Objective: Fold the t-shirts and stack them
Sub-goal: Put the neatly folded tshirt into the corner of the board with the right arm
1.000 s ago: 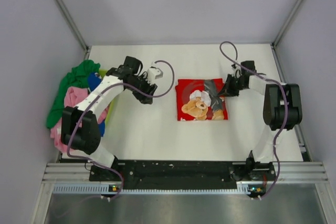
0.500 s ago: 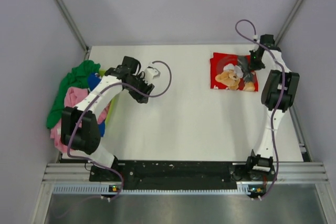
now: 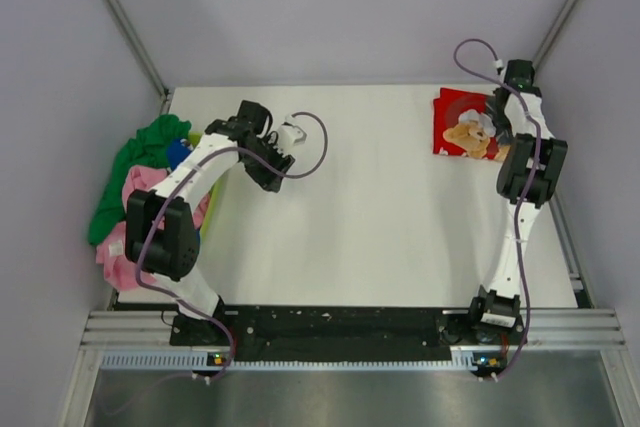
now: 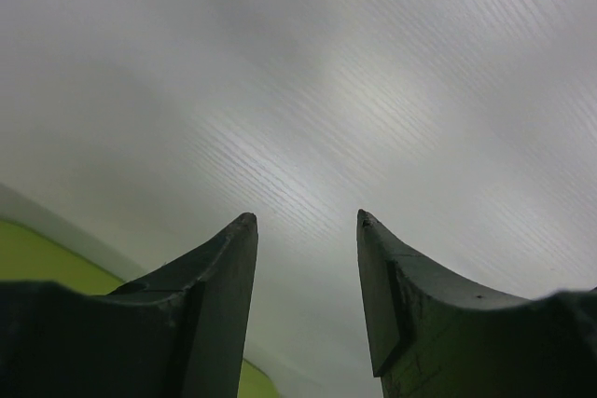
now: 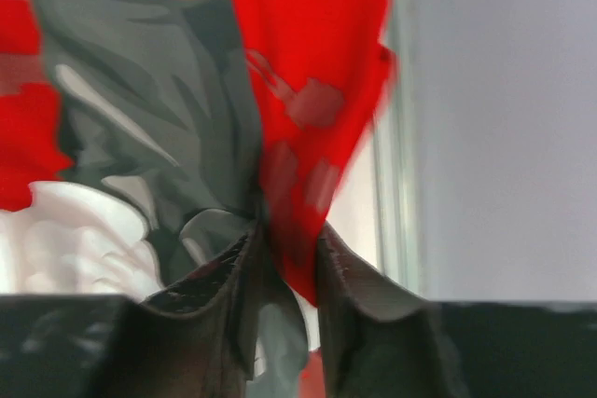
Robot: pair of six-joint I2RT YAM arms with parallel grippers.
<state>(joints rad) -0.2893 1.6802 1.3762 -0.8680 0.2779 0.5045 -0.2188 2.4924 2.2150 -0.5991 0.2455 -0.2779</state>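
T-shirts lay in two places on the table (image 3: pixel 380 227). At its left edge I saw a loose heap of green (image 3: pixel 140 152), pink (image 3: pixel 135 189) and blue (image 3: pixel 180 155) tees spilling over the side. Just right of the heap, my left gripper (image 4: pixel 303 221) hovered over bare tabletop with its jaws moderately apart, nothing between them and touching nothing I could see. A strip of lime basket (image 4: pixel 37 258) showed at the lower left of that wrist view. Well across the table, the folded red tee (image 3: pixel 465 127) with its bear print lay in the far right corner, close to the rail. My right gripper (image 5: pixel 289 235) was opening slightly at that tee's edge, its fingers no longer pinching the red cloth.
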